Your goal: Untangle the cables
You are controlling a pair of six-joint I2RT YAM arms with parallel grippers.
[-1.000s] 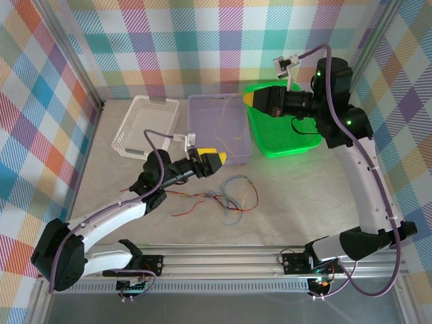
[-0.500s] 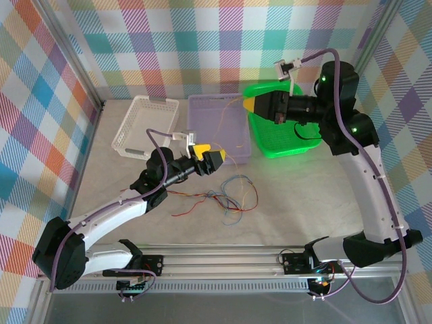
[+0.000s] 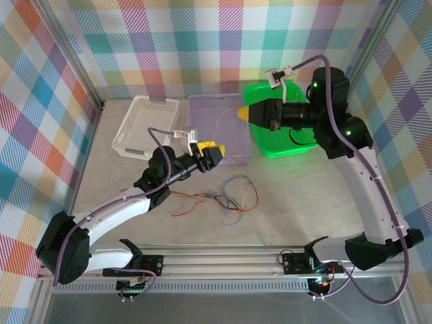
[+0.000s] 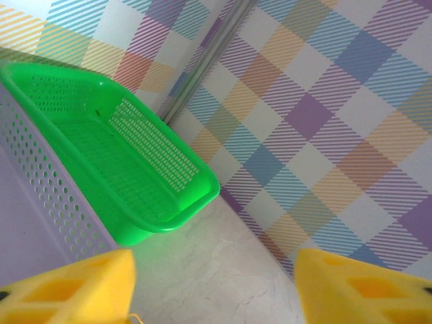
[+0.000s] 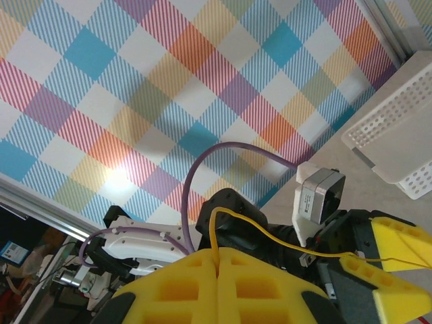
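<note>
**Two-arm handover of one strand.** The right fingers were pressed together on a single orange cable. It rose from the seam between them and ran slack across to the left fingers. The left fingers stood apart, with bare worktop visible in the gap. Over the preceding second that gap had narrowed from wide to moderate, apparently closing toward the same strand. Whether they yet touched it could not be told. The right arm had meanwhile shifted slightly toward the near edge, its fingers raised where the purple tray meets the green tray. The remaining cables lay loosely knotted on the worktop, just nearward of the left fingers. One strand appeared to be coming free, with most of the tangle unworked.
</note>
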